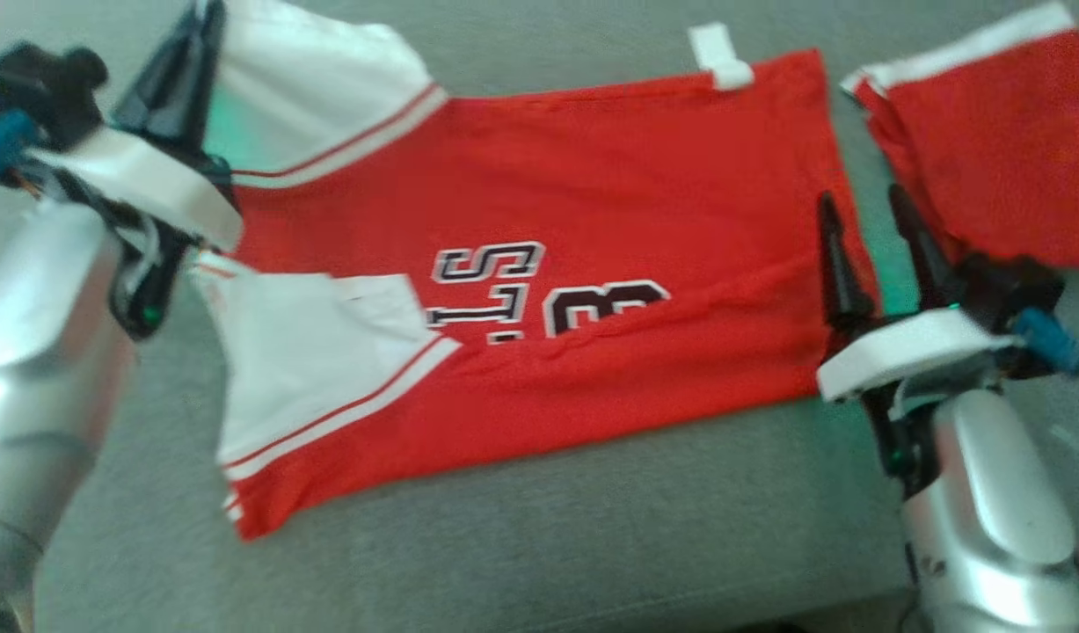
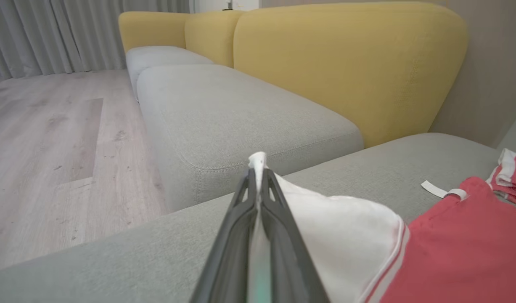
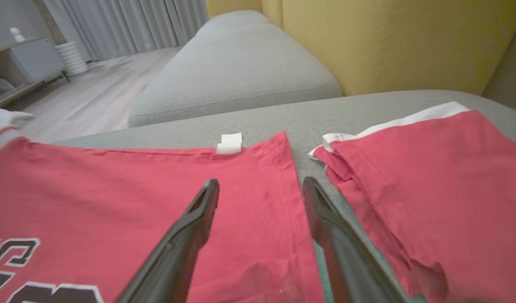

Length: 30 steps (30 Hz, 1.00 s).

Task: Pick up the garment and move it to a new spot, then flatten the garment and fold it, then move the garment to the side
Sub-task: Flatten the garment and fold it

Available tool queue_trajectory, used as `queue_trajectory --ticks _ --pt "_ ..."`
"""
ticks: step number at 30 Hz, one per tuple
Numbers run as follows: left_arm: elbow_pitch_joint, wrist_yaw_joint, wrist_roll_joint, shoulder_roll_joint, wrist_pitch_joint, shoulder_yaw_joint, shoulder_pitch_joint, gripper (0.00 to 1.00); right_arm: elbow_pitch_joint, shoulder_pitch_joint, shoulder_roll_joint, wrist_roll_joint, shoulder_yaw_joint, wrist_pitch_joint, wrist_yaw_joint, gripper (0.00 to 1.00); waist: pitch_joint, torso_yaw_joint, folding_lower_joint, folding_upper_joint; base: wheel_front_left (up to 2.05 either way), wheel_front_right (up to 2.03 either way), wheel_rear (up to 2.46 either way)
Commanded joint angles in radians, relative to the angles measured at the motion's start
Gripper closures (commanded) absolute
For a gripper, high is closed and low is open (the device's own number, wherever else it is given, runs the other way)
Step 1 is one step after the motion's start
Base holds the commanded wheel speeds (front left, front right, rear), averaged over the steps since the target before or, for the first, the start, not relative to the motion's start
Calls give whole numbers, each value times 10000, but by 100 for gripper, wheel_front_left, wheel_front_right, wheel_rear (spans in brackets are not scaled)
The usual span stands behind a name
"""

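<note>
The garment (image 1: 548,290) is a red jersey with white sleeves and black-and-white lettering, spread nearly flat on the grey sofa seat (image 1: 592,527). My left gripper (image 1: 207,16) is at the far left corner, shut on the tip of the far white sleeve (image 2: 337,227), which is pinched between the fingers (image 2: 258,172) and lifted slightly. The near white sleeve (image 1: 302,369) lies folded in over the red body. My right gripper (image 1: 860,200) is open over the jersey's right hem (image 3: 283,202), one finger above the red cloth and the other over the grey gap beside it.
A second red cloth with white trim (image 1: 987,132) lies just right of the jersey's hem (image 3: 430,168). A white tag (image 1: 719,54) sticks out at the jersey's far edge. Yellow backrests (image 2: 346,63), another grey seat (image 2: 241,118) and a wooden floor (image 2: 51,139) lie beyond.
</note>
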Motion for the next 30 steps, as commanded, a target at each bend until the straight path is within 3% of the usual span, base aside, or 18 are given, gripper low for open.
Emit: queue_trajectory --ticks 1,8,14,19,28,29,30 --pt "-502 18 -64 395 -171 253 3 100 -203 -498 -53 -75 -88 494 -9 0 -594 876 2 0 0 0 0" --pt "-2610 236 22 692 -52 -161 1206 100 422 -1852 -707 -434 -744 2447 -9 0 -644 1814 2 0 0 0 0" --pt "-4323 584 84 941 448 -526 1879 100 2143 -3120 -1353 -861 -1321 3625 -9 0 -429 2327 2 0 0 0 0" --pt "-5200 799 84 992 675 -600 1974 100 3501 -4019 -1576 -1270 -1601 3980 -9 0 -66 2577 2 0 0 0 0" --pt "-5634 896 79 962 626 -518 1780 100 5154 -5072 -1991 -1987 -851 3996 -9 0 415 2749 2 0 0 0 0" --pt "-5631 908 66 958 608 -484 1740 100 5346 -5149 -2064 -2048 -745 4058 -9 11 436 2751 2 0 0 0 0" --pt "-5613 916 61 961 594 -453 1694 100 5533 -5229 -2115 -2058 -687 4117 -9 60 449 2749 2 0 0 0 0"
